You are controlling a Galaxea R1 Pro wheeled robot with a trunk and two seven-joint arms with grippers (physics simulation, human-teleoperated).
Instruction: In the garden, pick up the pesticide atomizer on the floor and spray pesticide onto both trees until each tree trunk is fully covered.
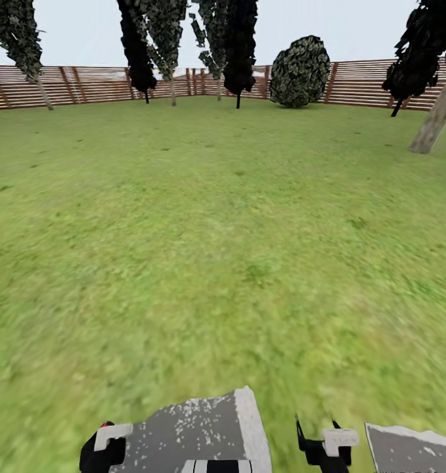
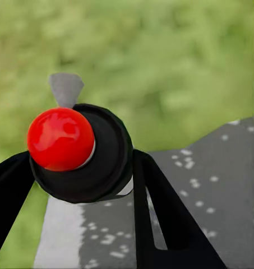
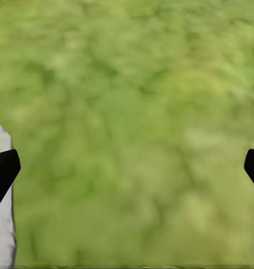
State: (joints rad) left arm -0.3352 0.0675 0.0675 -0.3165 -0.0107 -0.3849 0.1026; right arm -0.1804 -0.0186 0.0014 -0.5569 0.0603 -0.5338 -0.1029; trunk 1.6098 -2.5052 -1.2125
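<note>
In the left wrist view my left gripper (image 2: 82,162) is shut on the pesticide atomizer (image 2: 104,168), seen end-on as a round black body with a red knob and a grey nozzle. In the head view this gripper (image 1: 103,448) sits at the bottom edge with a red spot on top. My right gripper (image 3: 127,168) is open over bare grass floor (image 3: 132,112), and it also appears low in the head view (image 1: 326,448). A thick leaning tree trunk (image 1: 436,115) stands far off at the right, under dark foliage. White specks (image 2: 188,159) dot my grey body panel.
Open lawn (image 1: 216,217) stretches ahead to a brown slat fence (image 1: 91,84). Several thin dark trees (image 1: 239,46) and a round bush (image 1: 300,72) line the fence. My speckled grey body panels (image 1: 196,427) are at the bottom edge.
</note>
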